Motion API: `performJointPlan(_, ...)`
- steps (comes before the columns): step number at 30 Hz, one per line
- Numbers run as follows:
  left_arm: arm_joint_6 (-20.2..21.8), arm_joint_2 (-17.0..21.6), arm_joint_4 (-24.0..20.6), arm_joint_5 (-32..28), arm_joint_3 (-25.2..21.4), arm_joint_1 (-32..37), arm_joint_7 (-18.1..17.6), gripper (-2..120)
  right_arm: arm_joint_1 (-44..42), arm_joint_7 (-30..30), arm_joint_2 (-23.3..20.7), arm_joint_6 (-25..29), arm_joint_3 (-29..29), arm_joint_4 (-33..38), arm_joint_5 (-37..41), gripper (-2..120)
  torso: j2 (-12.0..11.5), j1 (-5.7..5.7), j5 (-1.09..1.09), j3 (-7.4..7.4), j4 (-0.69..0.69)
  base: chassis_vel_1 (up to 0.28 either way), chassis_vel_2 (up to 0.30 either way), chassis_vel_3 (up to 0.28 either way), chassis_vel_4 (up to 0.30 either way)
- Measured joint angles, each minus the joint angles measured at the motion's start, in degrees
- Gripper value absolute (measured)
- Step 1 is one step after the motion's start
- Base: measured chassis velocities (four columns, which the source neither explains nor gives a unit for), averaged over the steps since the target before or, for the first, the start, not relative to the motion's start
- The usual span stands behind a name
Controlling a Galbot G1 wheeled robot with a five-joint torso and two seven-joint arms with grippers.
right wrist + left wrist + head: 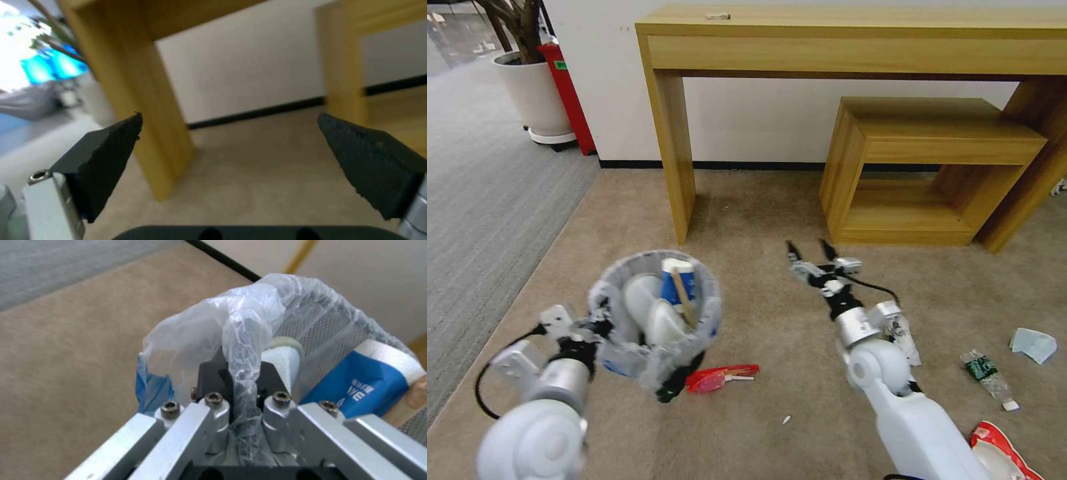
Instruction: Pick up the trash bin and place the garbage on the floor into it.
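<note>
My left gripper (602,321) is shut on the left rim of the trash bin (657,363), a black bin with a crinkled clear bag over its rim. The left wrist view shows the gripper (240,386) pinching rim and bag (249,316). Inside the bin lie white slippers (650,310), a blue-white cup (679,280) and a wooden stick (683,297). My right gripper (808,248) hangs open and holds nothing, over the beige floor (747,220) right of the bin. Garbage on the floor: a red wrapper (720,378), a green-labelled bottle (987,377), a pale blue mask (1032,344), a red-white wrapper (1004,453).
A long wooden table (854,40) stands against the wall, its leg (151,100) ahead of my right gripper (229,156). A low wooden shelf (927,167) sits under it. A white plant pot (534,97) and grey ribbed carpet (480,200) lie to the left.
</note>
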Motion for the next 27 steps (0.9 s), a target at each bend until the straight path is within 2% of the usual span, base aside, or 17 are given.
performJointPlan(6,1.41,1.52,1.39,-4.51,-4.89,-1.2,-0.12,3,-4.33,-2.65,-1.18,-0.24,5.7,2.28,-3.75,100,0.0,0.0,0.0,0.0,0.0,0.0,0.0,0.0,0.0)
performJointPlan(9,1.78,2.17,1.77,-6.32,-7.13,-1.33,-0.33,3,-5.11,-3.71,-0.88,1.77,7.65,2.44,-5.29,100,0.0,0.0,0.0,0.0,0.01,0.0,0.0,0.0,0.0)
performJointPlan(22,1.87,3.3,0.5,-9.21,-10.73,0.81,-0.43,3,-4.93,-6.03,0.26,2.15,6.64,1.99,-5.45,100,0.0,0.0,0.0,0.0,0.02,0.0,0.0,0.0,0.0)
performJointPlan(27,1.87,3.48,-0.1,-9.11,-10.81,1.65,-0.43,3,-4.49,-11.49,0.06,-2.82,5.79,1.52,-5.5,100,0.0,0.0,0.0,0.0,0.01,0.0,0.0,0.0,0.0)
